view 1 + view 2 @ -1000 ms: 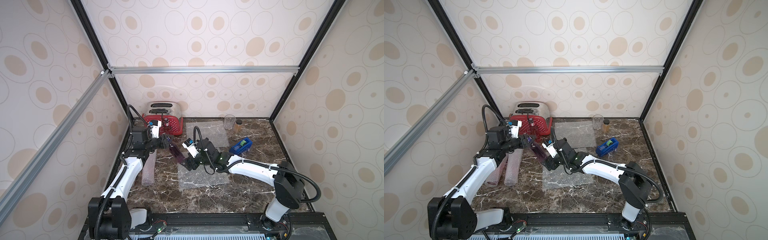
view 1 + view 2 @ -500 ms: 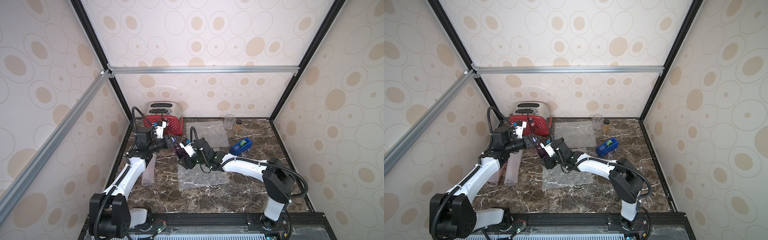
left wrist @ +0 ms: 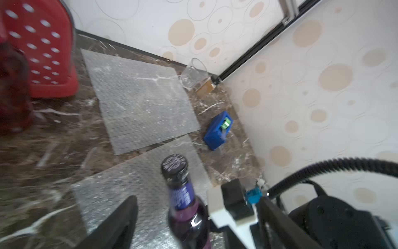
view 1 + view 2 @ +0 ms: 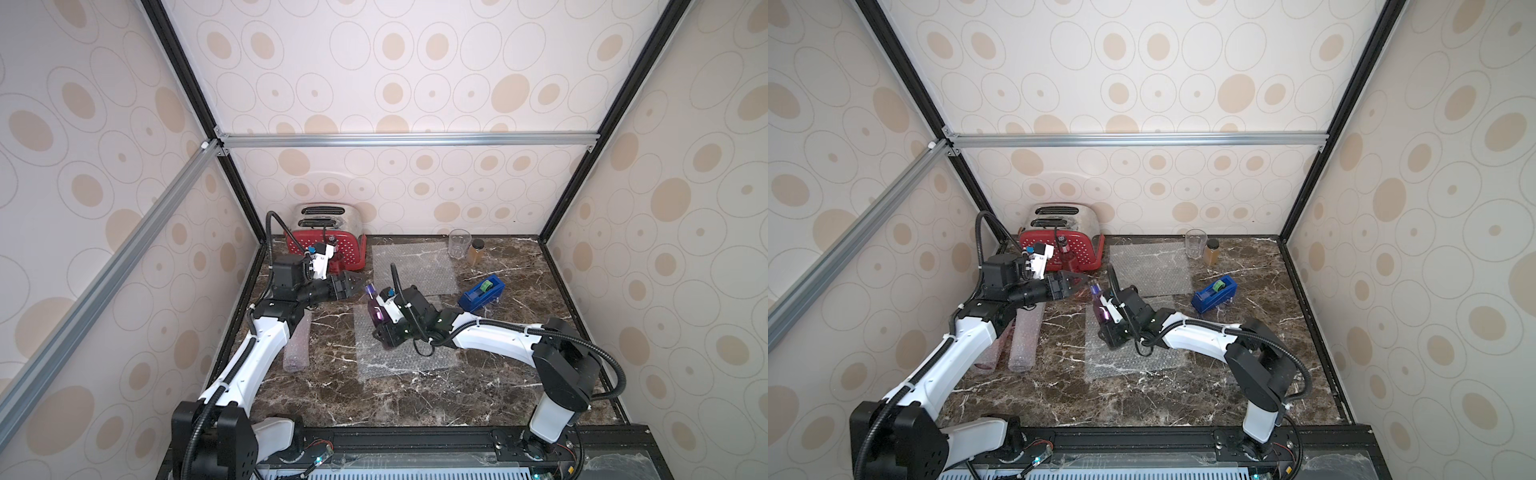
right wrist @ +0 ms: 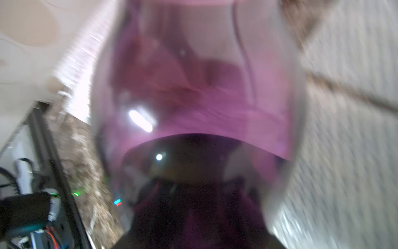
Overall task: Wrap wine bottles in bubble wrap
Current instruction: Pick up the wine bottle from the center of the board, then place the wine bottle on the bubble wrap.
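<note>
the right pincer [image 4: 384, 329] clasps the purple wine bottle [image 4: 375, 309] by its base, nearly upright above a bubble wrap sheet [image 4: 399, 362] on the bench [image 4: 457, 395]; the left pincer [image 4: 354, 281] gapes released beside the cap.

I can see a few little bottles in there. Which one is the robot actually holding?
The clear glass bottle of purple liquid, upright in the right gripper. The red-filled bottle stands free beside the red white-dotted toaster.
</note>
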{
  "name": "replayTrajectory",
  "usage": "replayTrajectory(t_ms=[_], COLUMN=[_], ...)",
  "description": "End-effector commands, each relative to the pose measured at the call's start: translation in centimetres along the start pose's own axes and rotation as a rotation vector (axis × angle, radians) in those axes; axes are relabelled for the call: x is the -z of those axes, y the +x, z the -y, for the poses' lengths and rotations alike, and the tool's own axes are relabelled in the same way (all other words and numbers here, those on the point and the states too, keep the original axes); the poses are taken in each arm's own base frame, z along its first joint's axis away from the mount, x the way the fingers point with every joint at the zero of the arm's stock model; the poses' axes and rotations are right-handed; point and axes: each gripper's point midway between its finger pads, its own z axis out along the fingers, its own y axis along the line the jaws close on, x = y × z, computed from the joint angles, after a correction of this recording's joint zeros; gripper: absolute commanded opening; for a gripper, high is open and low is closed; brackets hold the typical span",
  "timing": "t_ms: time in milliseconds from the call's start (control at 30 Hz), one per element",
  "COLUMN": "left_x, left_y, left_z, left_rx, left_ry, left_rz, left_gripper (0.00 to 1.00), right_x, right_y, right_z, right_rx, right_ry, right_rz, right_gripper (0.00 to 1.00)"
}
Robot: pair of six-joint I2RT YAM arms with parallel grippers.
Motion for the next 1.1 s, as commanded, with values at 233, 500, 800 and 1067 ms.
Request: replayTrajectory(t_ms=[233, 500, 800, 1067], left_x=[-1.8, -4.1, -5.8, -7.3], left_y=[9.4, 13.5, 16.2, 17.0], left_z=[-8.3, -9.8, -11.8, -11.7], left_rx=[0.324, 0.337, 0.363, 0.345], left_ry=[-0.268, -0.330, -0.414, -0.414], left_rz=[-0.213, -0.340, -0.425, -0.456], left_gripper=[0.81, 0.60, 0.48, 0.43], right_x=[1.6, -0.4, -1.7, -3.0], right_y=[2.5, 2.0, 2.3, 2.9], right_z=[3.4, 3.9, 4.2, 4.6], right_rx=[-0.313, -0.343, -0.348, -0.344], right_ry=[0.180, 0.236, 0.257, 0.275], right_rz=[-0.163, -0.240, -0.281, -0.316], right_gripper=[0.10, 0.13, 0.14, 0.18])
